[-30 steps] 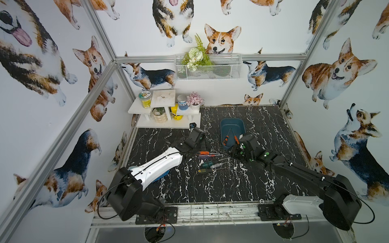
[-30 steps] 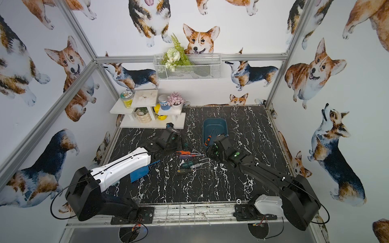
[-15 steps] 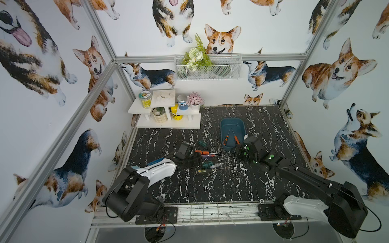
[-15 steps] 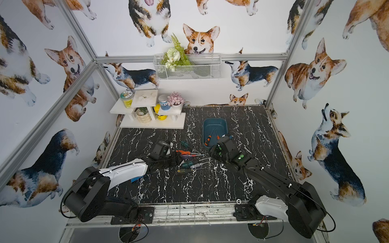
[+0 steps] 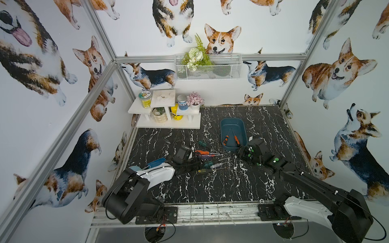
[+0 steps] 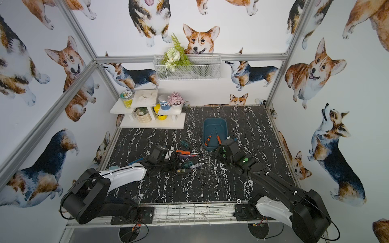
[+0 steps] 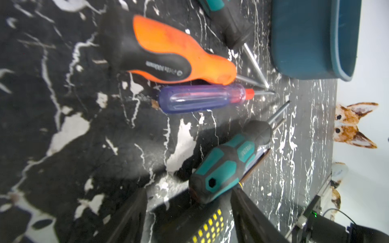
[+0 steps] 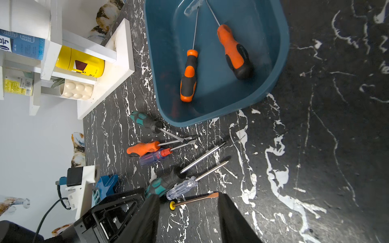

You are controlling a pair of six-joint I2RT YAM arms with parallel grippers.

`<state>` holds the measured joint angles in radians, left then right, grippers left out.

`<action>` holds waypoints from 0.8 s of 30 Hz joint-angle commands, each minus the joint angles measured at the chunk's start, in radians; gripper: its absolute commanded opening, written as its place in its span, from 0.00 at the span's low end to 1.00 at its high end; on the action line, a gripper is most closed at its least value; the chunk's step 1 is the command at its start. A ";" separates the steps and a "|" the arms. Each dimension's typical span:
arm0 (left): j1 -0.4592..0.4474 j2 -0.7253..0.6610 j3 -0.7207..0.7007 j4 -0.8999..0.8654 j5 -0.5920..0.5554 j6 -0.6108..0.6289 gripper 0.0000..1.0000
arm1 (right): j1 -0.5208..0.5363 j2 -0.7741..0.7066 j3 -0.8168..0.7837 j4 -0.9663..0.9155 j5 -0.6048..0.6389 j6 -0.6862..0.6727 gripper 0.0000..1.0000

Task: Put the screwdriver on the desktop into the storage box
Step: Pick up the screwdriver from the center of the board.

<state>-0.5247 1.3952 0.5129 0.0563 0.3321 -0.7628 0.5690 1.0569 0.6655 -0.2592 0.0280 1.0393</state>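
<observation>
The teal storage box [image 5: 233, 124] stands on the black veined desktop [image 5: 210, 189] with two orange-and-black screwdrivers [image 8: 188, 77] lying inside. Several screwdrivers lie loose in front of it: an orange one [image 7: 168, 52], a blue see-through one [image 7: 200, 98], a teal-and-black one [image 7: 227, 162] and a clear-handled one [image 8: 182, 188]. My left gripper [image 7: 189, 210] is low over the pile and open. It straddles a black handle with yellow dots [image 7: 206, 227], just behind the teal handle's butt. My right gripper [image 8: 187, 210] is open and empty beside the box, behind a copper-bladed shaft [image 8: 195, 198].
A white tiered shelf [image 5: 168, 124] with jars stands at the back left, close to the box. A white wire basket [image 5: 208, 69] hangs on the back wall. A blue dustpan [image 5: 156, 163] lies under my left arm. Walls close in on three sides.
My left arm has drawn back from near the box and come down onto the screwdriver pile, its jaws spreading wider. The right gripper has shifted slightly to the right.
</observation>
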 commanded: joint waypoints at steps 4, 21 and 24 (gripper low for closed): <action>-0.021 -0.006 0.002 -0.003 0.118 0.066 0.66 | -0.001 -0.026 -0.010 -0.027 0.014 0.004 0.51; -0.264 0.050 0.162 -0.276 -0.007 0.234 0.65 | 0.000 -0.045 -0.039 -0.056 0.010 0.052 0.52; -0.321 0.112 0.250 -0.327 -0.088 0.265 0.65 | -0.001 -0.051 -0.041 -0.065 0.018 0.055 0.52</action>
<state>-0.8158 1.4727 0.7105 -0.2081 0.3504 -0.5472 0.5686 1.0130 0.6258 -0.3038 0.0280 1.0805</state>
